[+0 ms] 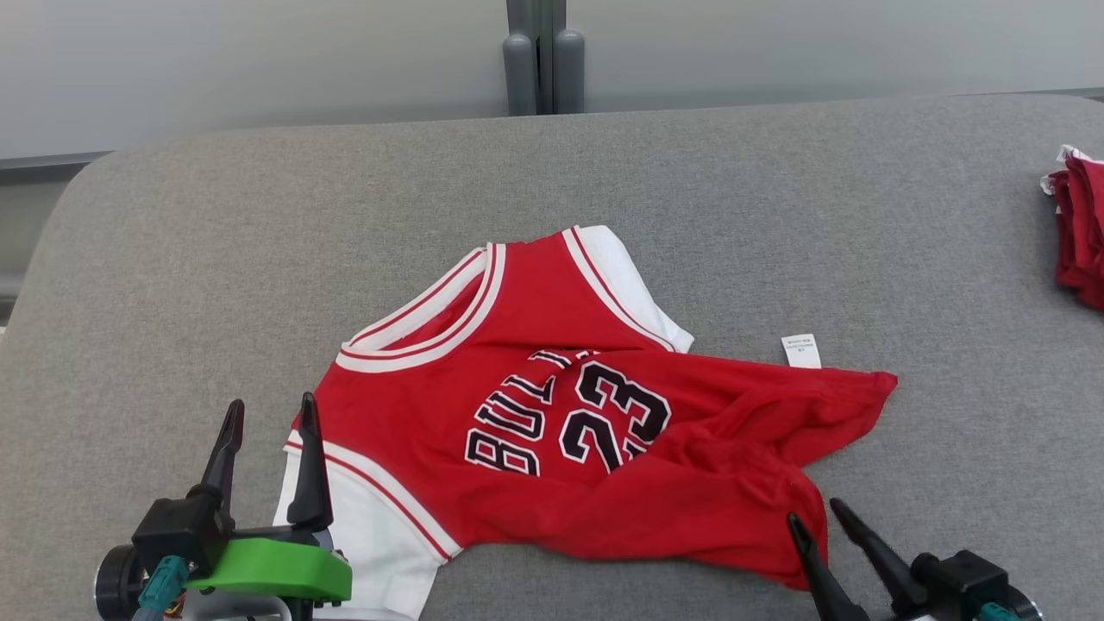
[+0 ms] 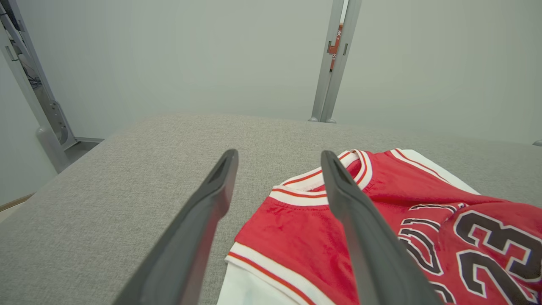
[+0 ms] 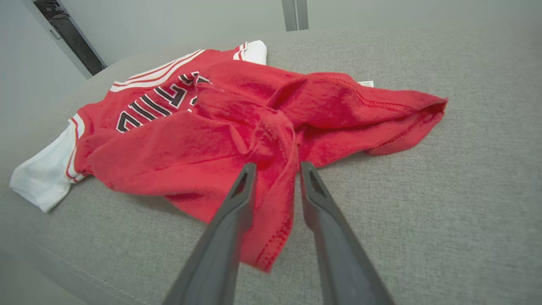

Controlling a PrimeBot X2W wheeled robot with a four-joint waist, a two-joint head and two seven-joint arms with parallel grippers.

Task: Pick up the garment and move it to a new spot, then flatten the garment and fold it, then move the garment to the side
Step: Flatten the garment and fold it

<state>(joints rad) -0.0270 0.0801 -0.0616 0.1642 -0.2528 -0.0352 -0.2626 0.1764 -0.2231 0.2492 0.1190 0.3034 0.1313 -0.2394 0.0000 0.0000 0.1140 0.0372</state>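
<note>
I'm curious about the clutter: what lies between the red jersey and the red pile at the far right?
Nothing: in the head view, bare grey surface separates the jersey from the pile.

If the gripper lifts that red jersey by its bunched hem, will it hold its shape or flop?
Likely floppy: the jersey lies crumpled in soft folds. Probably light, as the cloth looks thin. Pushed, it may bunch up against the textured grey surface.

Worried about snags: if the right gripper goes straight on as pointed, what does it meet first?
Likely the jersey, its bunched red hem just ahead of the right gripper; depth unclear.
</note>
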